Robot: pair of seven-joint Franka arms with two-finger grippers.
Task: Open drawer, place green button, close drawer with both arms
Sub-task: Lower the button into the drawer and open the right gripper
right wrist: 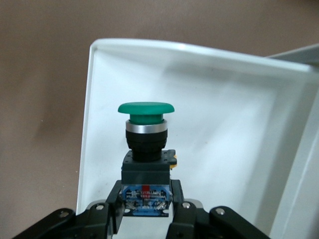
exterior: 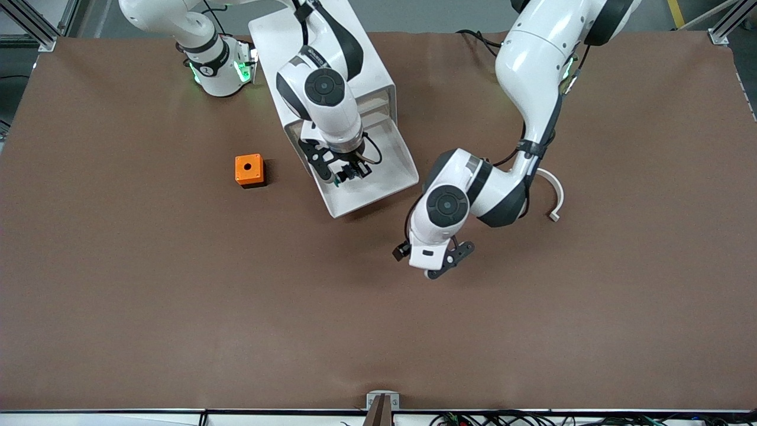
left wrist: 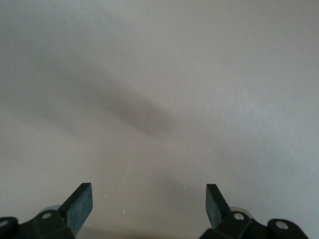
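i see my right gripper (exterior: 350,173) clamped on the button (right wrist: 145,130) over the open drawer (exterior: 395,177); left gripper (left wrist: 148,204) wide over bare table (exterior: 177,296).

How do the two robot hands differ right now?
The right gripper is shut on the green-capped button; the left gripper is open and empty. The right gripper is over the pulled-out drawer; the left gripper is over bare brown table, nearer the front camera than the drawer. Both are black, two-fingered, on white arms.
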